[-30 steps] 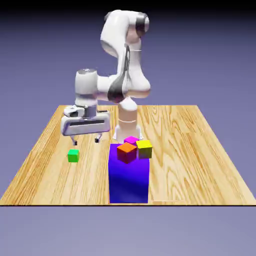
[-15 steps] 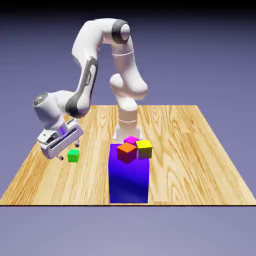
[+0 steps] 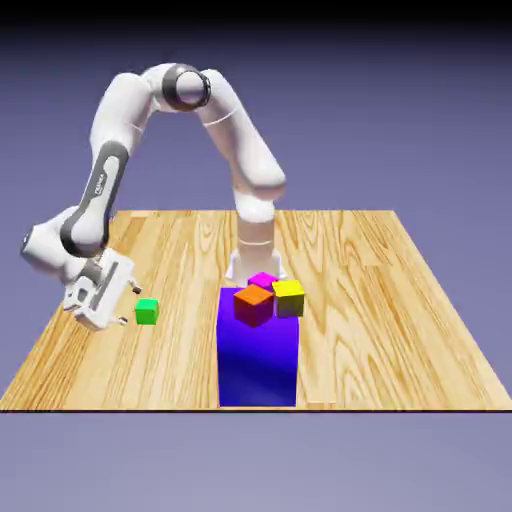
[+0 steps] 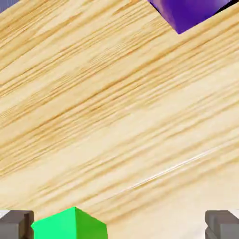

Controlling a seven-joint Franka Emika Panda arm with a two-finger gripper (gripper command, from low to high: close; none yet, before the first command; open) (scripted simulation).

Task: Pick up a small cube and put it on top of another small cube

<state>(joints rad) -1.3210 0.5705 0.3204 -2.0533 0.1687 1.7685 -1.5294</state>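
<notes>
The small cube [image 3: 147,311], plain bright green, lies on the wooden table [image 3: 380,300] toward the exterior view's left. My gripper [image 3: 126,305] hangs low just left of it, tilted sideways, its fingers pointing at the cube with nothing gripped. In the hand view the green cube [image 4: 70,225] sits at the bottom edge, close to the left fingertip [image 4: 16,224]. The right fingertip [image 4: 223,224] is far from it, and the gripper [image 4: 119,226] is open.
A tall blue block [image 3: 258,350] stands at the table's front middle, carrying an orange-topped red cube [image 3: 253,304], a yellow cube [image 3: 288,297] and a magenta cube [image 3: 263,281]. A corner of the blue block [image 4: 186,11] shows at the top of the hand view.
The arm has swung toward the exterior view's left and come down. The hand has tilted over and now sits beside the green cube. The cubes have not moved.
</notes>
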